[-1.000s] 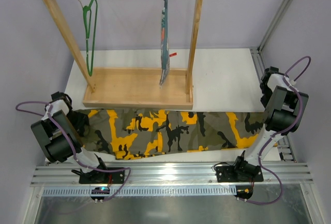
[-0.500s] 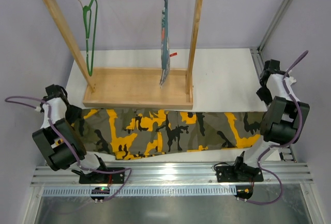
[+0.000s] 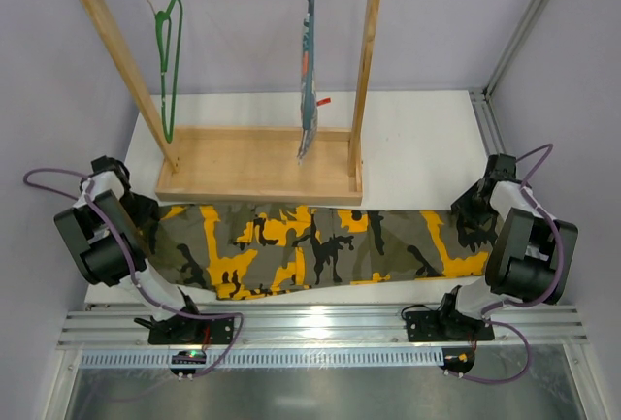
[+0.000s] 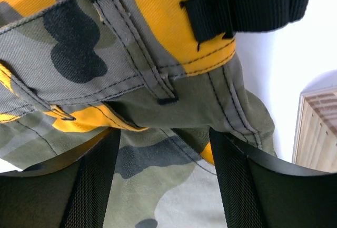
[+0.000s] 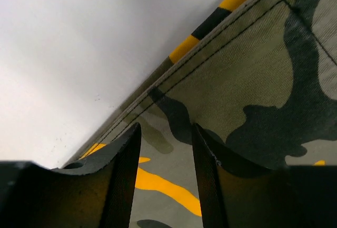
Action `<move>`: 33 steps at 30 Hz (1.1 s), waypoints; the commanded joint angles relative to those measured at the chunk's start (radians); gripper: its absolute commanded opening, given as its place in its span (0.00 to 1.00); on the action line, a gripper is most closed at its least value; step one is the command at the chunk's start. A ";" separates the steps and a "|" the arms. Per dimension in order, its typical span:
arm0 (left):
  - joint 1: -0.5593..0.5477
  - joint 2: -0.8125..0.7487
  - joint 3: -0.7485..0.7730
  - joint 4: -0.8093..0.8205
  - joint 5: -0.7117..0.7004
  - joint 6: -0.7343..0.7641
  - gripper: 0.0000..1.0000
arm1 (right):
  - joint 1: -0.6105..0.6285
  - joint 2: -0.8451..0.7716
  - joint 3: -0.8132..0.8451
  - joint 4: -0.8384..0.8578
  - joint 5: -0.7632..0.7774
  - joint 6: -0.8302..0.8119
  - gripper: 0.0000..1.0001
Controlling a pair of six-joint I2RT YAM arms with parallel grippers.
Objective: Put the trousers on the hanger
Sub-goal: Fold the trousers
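Observation:
The camouflage trousers [image 3: 320, 245] lie flat along the front of the table, waistband to the left and leg hems to the right. The green hanger [image 3: 170, 61] hangs by its metal hook at the left of the wooden rack's rail, apart from both arms. My left gripper [image 3: 138, 214] is open low over the waistband end; in the left wrist view [image 4: 163, 138] its fingers [image 4: 95, 180] straddle the fabric [image 4: 158, 80] below the belt loops. My right gripper [image 3: 473, 214] is open at the leg end; in the right wrist view [image 5: 166, 133] fabric [image 5: 253, 80] by the hem shows between its fingers [image 5: 121, 175].
The wooden rack [image 3: 257, 163] stands behind the trousers; its base corner shows in the left wrist view [image 4: 318, 128]. A grey-blue hanger with a striped cloth [image 3: 309, 71] hangs right of centre. White table [image 3: 417, 148] lies at the back right. Metal rails [image 3: 320, 328] run along the front.
The right arm has swung in towards the trousers: the left gripper has stayed at the waistband end, the right gripper has moved down from the back right to the leg end. The trousers have not moved.

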 commanded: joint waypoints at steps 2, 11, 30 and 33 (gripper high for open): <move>0.018 0.056 0.060 -0.001 0.029 0.027 0.70 | -0.041 0.007 -0.005 0.111 -0.079 -0.050 0.47; -0.024 -0.169 0.152 -0.053 0.182 0.057 1.00 | -0.050 -0.151 0.054 0.022 -0.102 -0.012 0.69; -0.389 -0.592 -0.110 0.086 0.443 0.131 1.00 | -0.426 -0.496 -0.149 -0.087 -0.025 0.083 1.00; -0.390 -0.668 -0.182 0.166 0.492 0.114 1.00 | -0.501 -0.519 -0.202 -0.066 -0.025 0.071 1.00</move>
